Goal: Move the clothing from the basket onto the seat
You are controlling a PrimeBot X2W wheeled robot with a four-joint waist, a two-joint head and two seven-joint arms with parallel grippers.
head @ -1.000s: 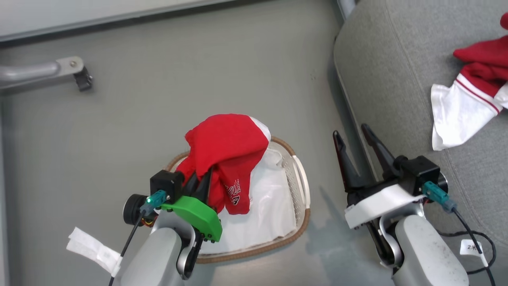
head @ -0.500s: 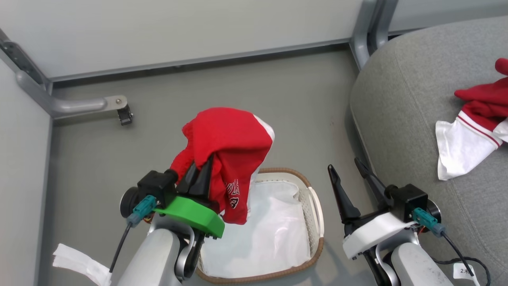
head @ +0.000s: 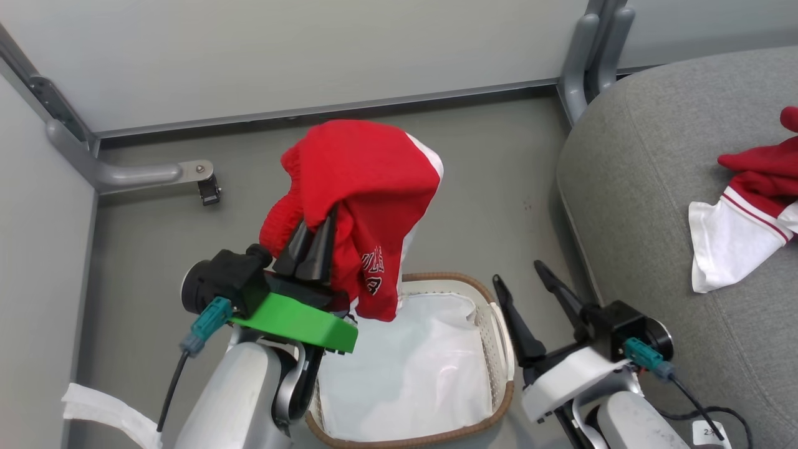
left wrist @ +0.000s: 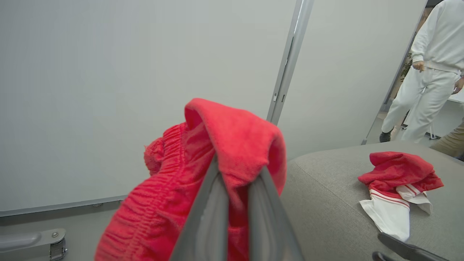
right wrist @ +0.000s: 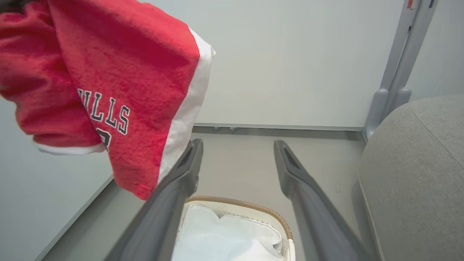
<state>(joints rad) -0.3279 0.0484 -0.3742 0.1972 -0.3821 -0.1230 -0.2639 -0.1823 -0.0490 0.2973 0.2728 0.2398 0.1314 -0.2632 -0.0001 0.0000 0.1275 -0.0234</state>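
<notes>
L gripper is clamped narrow on red shorts, held up clear of basket. R gripper is spread wide, empty, btwn basket & seat. Second garment lies on seat. R wrist cam reads "ULLS" lettering. L wrist cam catches person in white beyond seat. Head cam shows white liner in basket.

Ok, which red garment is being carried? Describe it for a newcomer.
Find the white laundry basket on the floor. Above it, red lettered shorts hang from the left hand. The other red garment lies on the grey seat.
</notes>
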